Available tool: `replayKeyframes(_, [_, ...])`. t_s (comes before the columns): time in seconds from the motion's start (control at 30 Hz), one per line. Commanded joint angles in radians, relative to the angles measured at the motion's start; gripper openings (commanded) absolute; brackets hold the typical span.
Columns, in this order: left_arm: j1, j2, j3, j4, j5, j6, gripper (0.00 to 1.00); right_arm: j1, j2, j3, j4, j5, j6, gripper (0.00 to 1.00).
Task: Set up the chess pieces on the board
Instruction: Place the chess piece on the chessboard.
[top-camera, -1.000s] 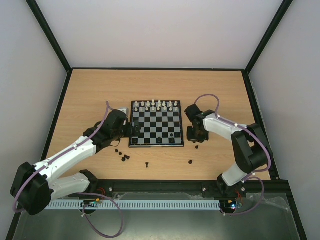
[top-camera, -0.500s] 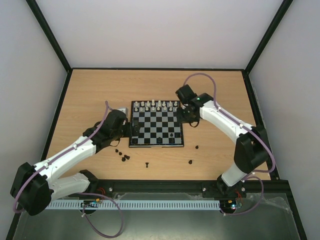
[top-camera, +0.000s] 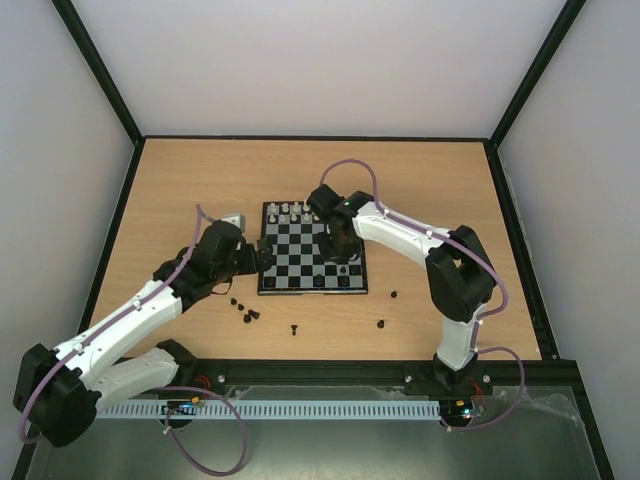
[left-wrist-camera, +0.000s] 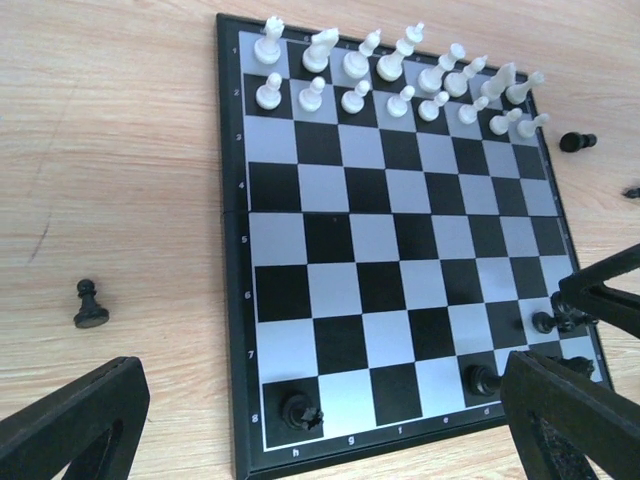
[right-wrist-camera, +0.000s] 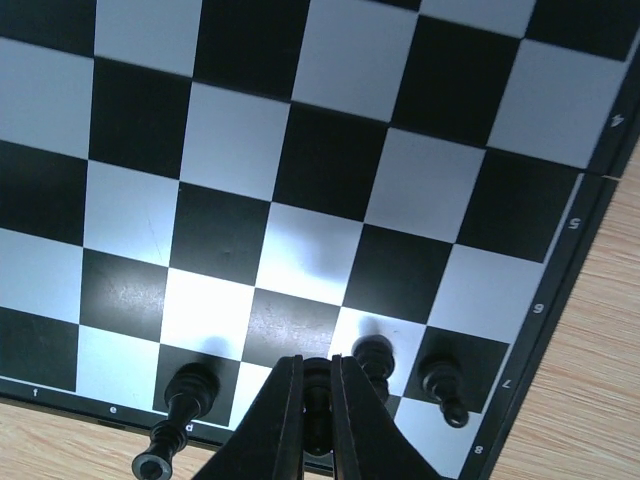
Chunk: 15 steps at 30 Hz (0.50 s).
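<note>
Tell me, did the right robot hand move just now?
Yes. The right gripper swung left, from the table beside the chessboard to above its right side.

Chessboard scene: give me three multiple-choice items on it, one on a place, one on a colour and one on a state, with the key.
1. The white pieces stand on the board:
A) along its far edge
B) along its near edge
C) in its middle

2. The loose pieces on the table in front of the board are:
A) white
B) black
C) red

3. The right gripper is:
A) open and empty
B) shut on a white piece
C) shut on a black piece

Key:
1 A: in the top view, two white rows line the far edge.
2 B: all of them show dark against the wood.
3 C: the right wrist view shows a black piece pinched in its closed jaws.
</note>
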Motion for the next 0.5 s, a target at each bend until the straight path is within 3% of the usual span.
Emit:
replayKeyframes(0.0, [0.008,-0.013,-0.023,-0.026,-0.014,-0.011,1.0,0.023,0.029,0.021,-0.051,-0.005,-0.003,0.01])
replayKeyframes(0.47, [0.011,-0.024,-0.03,-0.027,-0.015,-0.007,1.0,0.048,0.105,0.027,-0.027,-0.007,0.003,0.02])
